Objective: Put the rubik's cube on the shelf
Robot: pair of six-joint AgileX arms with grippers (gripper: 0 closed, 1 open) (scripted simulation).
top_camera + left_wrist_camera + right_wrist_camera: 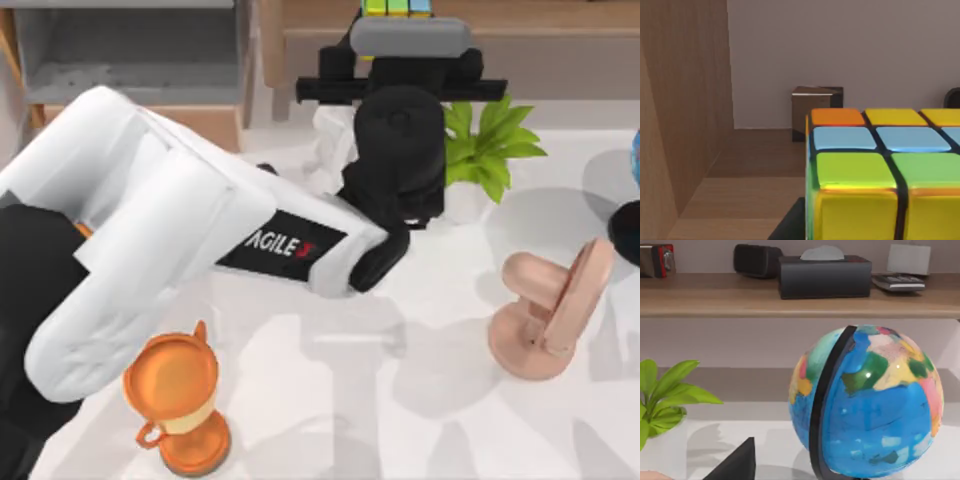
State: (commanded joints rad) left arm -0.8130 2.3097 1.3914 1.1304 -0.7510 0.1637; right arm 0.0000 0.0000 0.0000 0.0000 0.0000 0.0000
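Reaching across the white counter [400, 400] with my left arm, I have my left end effector [398, 25] at the long light-brown wooden shelf [540, 15], which I take as my landmark. The small rubik's cube of yellow, green, blue and orange squares with dark grid lines [397, 9] sits right at the tip of that end effector, over the shelf's top surface and beyond its front edge. From the left wrist camera the rubik's cube [880, 175] is close up against the lens, with the shelf's wooden board [750, 185] beneath it and a wooden side wall [685, 100] beside it.

Whether the cube already rests on the board or hangs just above it I cannot tell, and I cannot tell whether my fingers are clamped on it or parted. That is the relation the coming move turns on: the cube lies directly ahead of my end effector, between it and the shelf's back wall, so I judge that what remains is a move further forward over the shelf and a release, then a pull straight back toward the counter.

A small dark metallic box [817, 112] stands deeper on the shelf, behind the cube and apart from it, so it should not interfere.

My right arm is parked off toward the multicoloured globe on a black arc stand [867, 400], below the shelf's ledge, well apart from the cube; the left arm is plainly the nearer one.
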